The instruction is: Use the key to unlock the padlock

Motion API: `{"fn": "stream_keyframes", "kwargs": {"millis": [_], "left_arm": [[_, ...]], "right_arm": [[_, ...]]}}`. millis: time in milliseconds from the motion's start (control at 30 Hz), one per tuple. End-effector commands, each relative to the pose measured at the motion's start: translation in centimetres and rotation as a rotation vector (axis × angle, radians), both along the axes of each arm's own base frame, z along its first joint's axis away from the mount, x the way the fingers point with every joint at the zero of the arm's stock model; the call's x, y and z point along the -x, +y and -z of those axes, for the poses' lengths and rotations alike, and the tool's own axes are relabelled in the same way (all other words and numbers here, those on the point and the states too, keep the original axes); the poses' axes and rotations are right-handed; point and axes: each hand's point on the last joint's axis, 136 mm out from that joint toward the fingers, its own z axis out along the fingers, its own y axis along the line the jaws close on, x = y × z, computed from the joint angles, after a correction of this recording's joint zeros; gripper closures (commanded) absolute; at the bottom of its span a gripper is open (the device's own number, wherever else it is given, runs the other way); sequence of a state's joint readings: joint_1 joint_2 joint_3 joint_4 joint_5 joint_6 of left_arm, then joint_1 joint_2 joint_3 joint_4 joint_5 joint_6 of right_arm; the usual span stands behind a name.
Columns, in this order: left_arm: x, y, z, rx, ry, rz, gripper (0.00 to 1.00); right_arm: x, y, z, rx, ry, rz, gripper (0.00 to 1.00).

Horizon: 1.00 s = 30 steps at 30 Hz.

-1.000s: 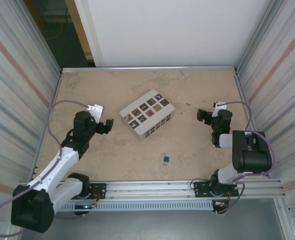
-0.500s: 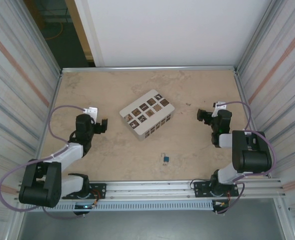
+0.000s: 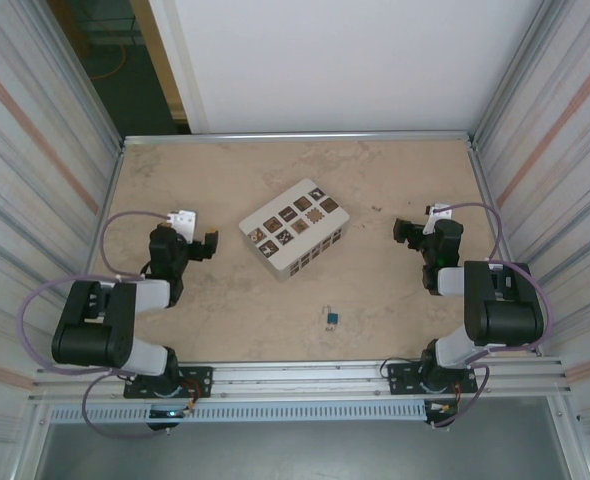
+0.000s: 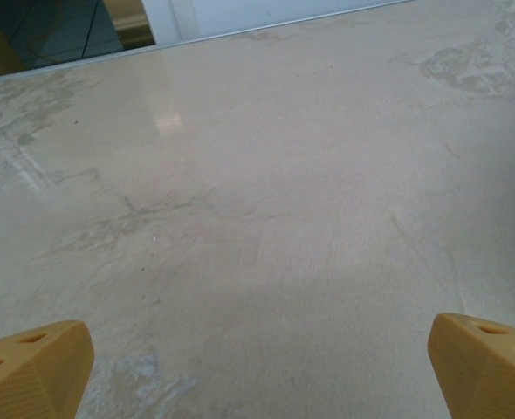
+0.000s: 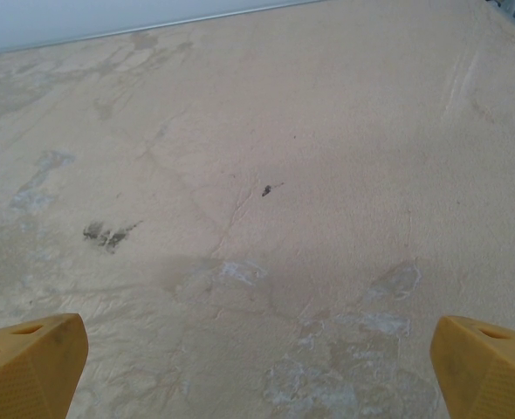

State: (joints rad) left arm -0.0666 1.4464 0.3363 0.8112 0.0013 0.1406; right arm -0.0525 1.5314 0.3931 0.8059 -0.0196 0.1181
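Left gripper (image 3: 212, 243) hangs low over the left part of the tan table (image 3: 395, 170), its jaws spread wide and holding nothing, the arm folded close above its base with a purple cable (image 3: 115, 222) looping beside it. From the left wrist camera, the two yellow fingertips (image 4: 30, 371) stand far apart at the bottom corners, with bare mottled tabletop between them.

Just right of that gripper, near the middle of the table, a white box (image 3: 295, 238) with brown patterned squares on top lies turned at an angle.

Nearer the arms and slightly right of the box, well apart from both grippers, the padlock (image 3: 332, 319) lies flat on the table, a tiny blue body; its shackle and the specks just beside it are too small to make out.

At the right, the right gripper (image 3: 403, 231) points toward the centre, jaws likewise spread and empty; its yellow fingertips (image 5: 489, 367) frame stained, scuffed tabletop in the right wrist camera.
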Motion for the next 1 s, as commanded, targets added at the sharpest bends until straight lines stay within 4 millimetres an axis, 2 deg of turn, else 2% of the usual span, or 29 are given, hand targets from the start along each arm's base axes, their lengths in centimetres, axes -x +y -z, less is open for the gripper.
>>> {"fn": "stream_keyframes", "kwargs": {"millis": [0,100,200,233,967], "left_arm": [[-0.4,-0.1,-0.9,0.043,-0.088,0.012,0.01],[-0.8,0.3,-0.5,0.044,-0.044,-0.01,0.01],[-2.0,1.4,-0.1,0.055,0.006,-0.07,0.01],[-1.9,1.7,-0.1,0.087,0.015,-0.062,0.01],[-1.9,1.5,-0.1,0.072,0.015,-0.064,0.01]], "right_arm": [[-0.3,-0.2,-0.1,0.033,0.002,0.003,0.01],[-0.3,-0.1,0.0,0.033,0.004,0.002,0.01],[-0.4,-0.2,-0.1,0.034,0.001,0.003,0.01],[-0.4,-0.1,-0.1,0.034,0.002,0.002,0.01],[-0.4,-0.1,0.0,0.038,0.01,0.001,0.01]]}}
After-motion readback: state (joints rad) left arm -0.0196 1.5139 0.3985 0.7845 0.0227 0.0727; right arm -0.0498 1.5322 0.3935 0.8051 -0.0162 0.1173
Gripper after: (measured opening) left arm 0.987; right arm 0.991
